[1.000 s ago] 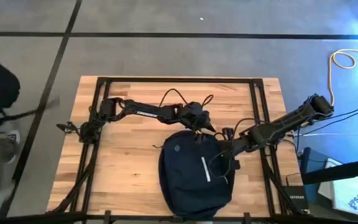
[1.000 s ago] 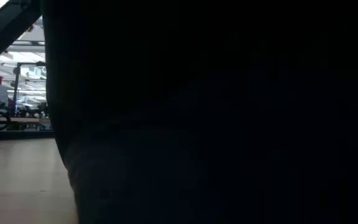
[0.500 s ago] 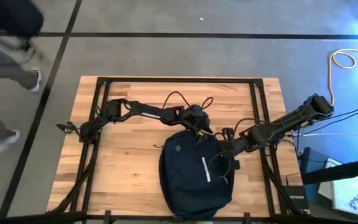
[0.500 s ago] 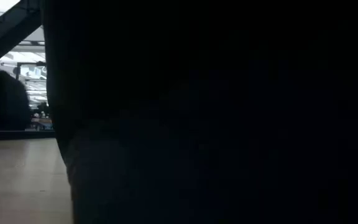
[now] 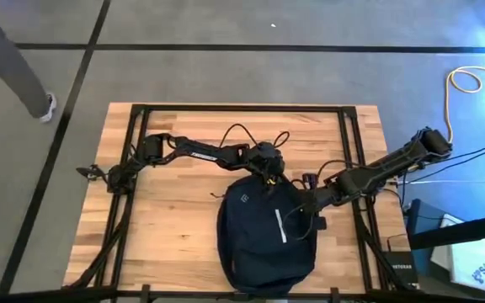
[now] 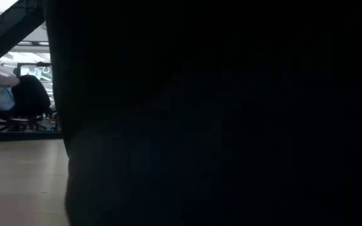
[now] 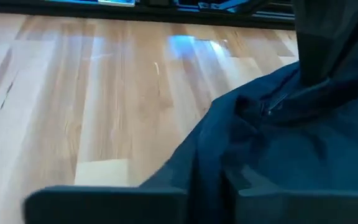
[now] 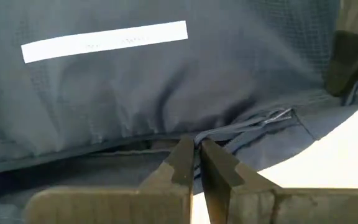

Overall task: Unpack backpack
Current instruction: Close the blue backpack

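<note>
— Two arms on the job, are they? Where is the bag?

— Both of mine, yes. The backpack (image 5: 266,237) lies flat on the wooden counter (image 5: 175,227), toward the near edge and a little right of the middle, front side up with its white stripe (image 5: 279,228) and small diamond logo (image 5: 243,200) showing.

— And your right jaws?

— My right gripper (image 8: 196,163) is at the bag's right side, by the stripe. Its fingers (image 8: 180,163) are pressed almost together, pinching a thin dark cord or zip pull that runs along the seam of the fabric.

— The left?

— My left gripper (image 5: 269,174) is at the top edge of the bag, touching the fabric there. From its wrist I see navy cloth bunched right in front of the fingers (image 7: 104,202), with a fold dipping into the gap between them, but whether those jaws are clamped on it I cannot tell.

— Anything from the low camera?

— Dark fabric blocks nearly all of it; only a strip of counter and room shows at one side. Beyond the counter's far left corner, a person's leg (image 5: 11,59) crosses the floor.
</note>
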{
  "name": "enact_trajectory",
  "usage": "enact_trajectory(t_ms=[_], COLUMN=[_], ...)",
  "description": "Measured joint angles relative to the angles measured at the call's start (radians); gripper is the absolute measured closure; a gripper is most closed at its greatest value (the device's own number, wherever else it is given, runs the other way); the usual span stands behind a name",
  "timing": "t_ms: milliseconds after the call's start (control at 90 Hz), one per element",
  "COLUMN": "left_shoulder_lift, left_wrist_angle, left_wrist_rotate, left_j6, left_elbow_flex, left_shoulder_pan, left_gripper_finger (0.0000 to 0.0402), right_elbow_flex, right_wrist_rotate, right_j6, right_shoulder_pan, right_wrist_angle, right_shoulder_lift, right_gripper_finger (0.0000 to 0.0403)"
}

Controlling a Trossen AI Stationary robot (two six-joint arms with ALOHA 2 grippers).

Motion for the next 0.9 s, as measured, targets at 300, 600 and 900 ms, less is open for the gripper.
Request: enact_trajectory(t_ms=[300, 600, 900], left_shoulder_lift=[-0.001, -0.002, -0.098], left_wrist_angle=[-0.010, -0.009, -0.157], left_wrist_rotate=[-0.006, -0.019, -0.138], left_j6=[0.008, -0.025, 0.003], left_elbow_flex=[0.000, 0.001, 0.000], left_shoulder_pan=[-0.004, 0.016, 0.060], left_gripper_finger=[0.0401, 0.0402, 0.0402], right_elbow_flex=[0.000, -0.001, 0.002], right_wrist_rotate=[-0.047, -0.100, -0.102], right_j6=[0.028, 0.124, 0.229], right_shoulder_pan=[0.003, 0.105, 0.219], right_wrist_angle=[0.004, 0.003, 0.017], right_shoulder_lift=[0.000, 0.000, 0.000], right_gripper_finger=[0.0403, 0.0403, 0.0403])
